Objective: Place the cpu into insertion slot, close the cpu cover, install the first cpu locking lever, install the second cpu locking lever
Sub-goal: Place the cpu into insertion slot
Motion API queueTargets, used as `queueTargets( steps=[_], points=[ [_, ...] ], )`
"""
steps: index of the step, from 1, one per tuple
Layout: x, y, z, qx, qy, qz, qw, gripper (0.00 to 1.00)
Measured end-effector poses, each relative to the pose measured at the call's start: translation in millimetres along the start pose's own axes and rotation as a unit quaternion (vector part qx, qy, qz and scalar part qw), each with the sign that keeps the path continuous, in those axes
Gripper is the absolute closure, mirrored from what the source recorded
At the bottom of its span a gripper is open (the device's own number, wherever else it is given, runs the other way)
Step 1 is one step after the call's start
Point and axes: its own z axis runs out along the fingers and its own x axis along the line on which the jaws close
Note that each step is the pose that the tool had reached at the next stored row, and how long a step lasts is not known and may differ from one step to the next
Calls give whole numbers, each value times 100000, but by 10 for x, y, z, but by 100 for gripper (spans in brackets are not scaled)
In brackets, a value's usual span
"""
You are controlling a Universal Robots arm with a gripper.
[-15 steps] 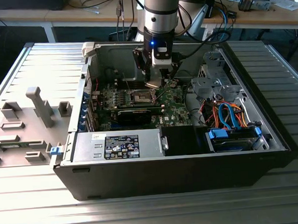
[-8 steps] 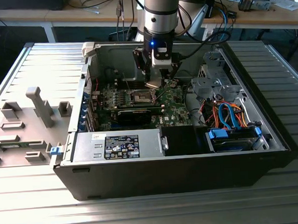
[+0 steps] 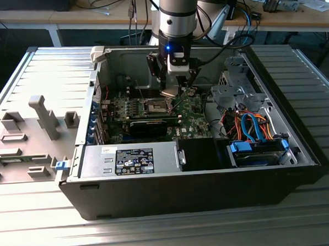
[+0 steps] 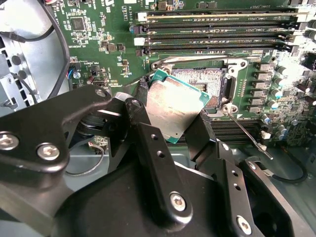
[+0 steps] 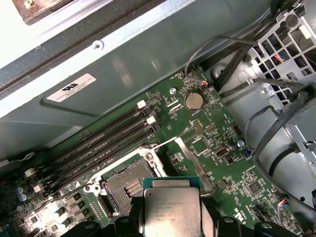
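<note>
Fingers [image 4: 200,134] pinch the cpu [image 4: 175,104] by two opposite edges, holding it near the open socket [image 4: 203,81], not yet seated. It looks light, thin and stiff, with a smooth metal top likely to slip; edges seem the safe place to hold.

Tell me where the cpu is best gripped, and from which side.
Grip the cpu by two opposite edges, coming from its metal-top side, as the pincer does now. It is a thin flat square, so an edge grip probably leaves its underside free to meet the socket.
</note>
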Motion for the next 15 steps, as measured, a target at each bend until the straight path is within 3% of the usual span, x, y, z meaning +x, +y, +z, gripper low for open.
queueTargets(
  steps=[15],
  points=[
    [0,0,11,465,-328,3203,99947,45]
  ],
)
